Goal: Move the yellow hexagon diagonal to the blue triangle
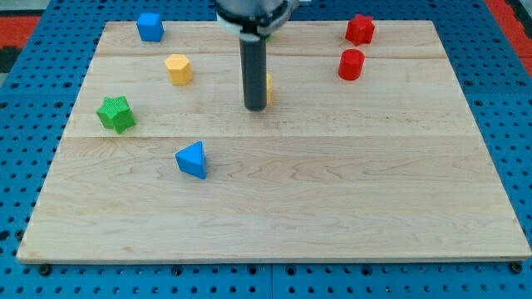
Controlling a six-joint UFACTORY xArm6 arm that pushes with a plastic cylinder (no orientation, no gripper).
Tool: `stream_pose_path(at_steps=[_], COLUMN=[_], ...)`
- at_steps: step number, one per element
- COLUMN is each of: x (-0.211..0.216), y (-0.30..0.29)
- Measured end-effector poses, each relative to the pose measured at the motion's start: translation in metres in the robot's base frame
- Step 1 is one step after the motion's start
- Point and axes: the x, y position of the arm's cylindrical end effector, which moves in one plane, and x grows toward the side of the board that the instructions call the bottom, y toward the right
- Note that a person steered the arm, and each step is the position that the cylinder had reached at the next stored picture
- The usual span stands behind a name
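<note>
- I had no fingers or jaws to open or close, only a straight dark rod; my tip rested on the wooden board, a little above the middle and slightly toward the view's left of centre.
- Just behind the rod, peeking out on its right edge, was a sliver of a yellow block. It was too hidden for me to tell its shape, or whether my tip touched it.
- The yellow hexagon sat toward the view's upper left, well apart from my tip, up and to the left of it.
- The blue triangle lay lower, below the hexagon and only slightly to its right, so the two stood nearly in a column, not yet diagonal.
- That was the relation the coming move turned on: the hexagon had to shift sideways, or sideways and down, to sit cornerwise from the triangle. I judged I would need to get my tip round to one side of it first.
- A green star lay left of the triangle and below the hexagon, so a leftward push risked crowding it.
- A blue cube sat at the top left; a red star-like block and a red cylinder stood at the top right, clear of the work.
</note>
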Motion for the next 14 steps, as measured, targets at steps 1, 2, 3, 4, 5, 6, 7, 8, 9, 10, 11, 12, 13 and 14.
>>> stream_pose_path(at_steps=[1, 2, 3, 4, 5, 6, 7, 8, 9, 10, 11, 12, 13, 14], x=[-0.026, -0.074, -0.096, -0.075, -0.034, -0.019, -0.058, -0.058, -0.005, 0.005, -0.005, -0.022, -0.006, 0.019], y=[-0.012, -0.061, -0.108, -0.139, -0.077, -0.032, -0.085, -0.138, -0.077, 0.030, 0.020, -0.083, -0.114, -0.031])
